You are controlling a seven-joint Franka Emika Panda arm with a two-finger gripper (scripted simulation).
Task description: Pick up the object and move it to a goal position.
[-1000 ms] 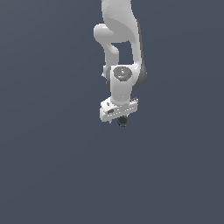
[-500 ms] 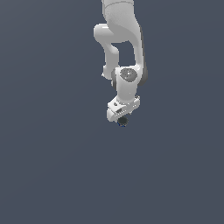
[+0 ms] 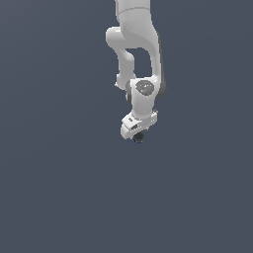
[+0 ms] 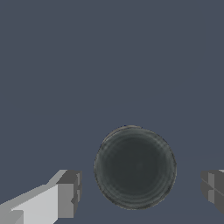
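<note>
I'm holding the claw (image 4: 139, 186) spread wide, fingers (image 4: 65, 194) standing apart from the object (image 4: 135, 166) sitting between them on the surface (image 4: 109, 61). I'm judging this the pre-grasp; next I'm closing, then lifting.

The small dark roundish lump (image 3: 139, 138) sits directly under the white two-fingered gripper (image 3: 137, 134), at the end of the white jointed robot arm (image 3: 138, 54). In the wrist view the lump (image 4: 135, 167) lies between the two spread fingers (image 4: 70, 193), touching neither.
</note>
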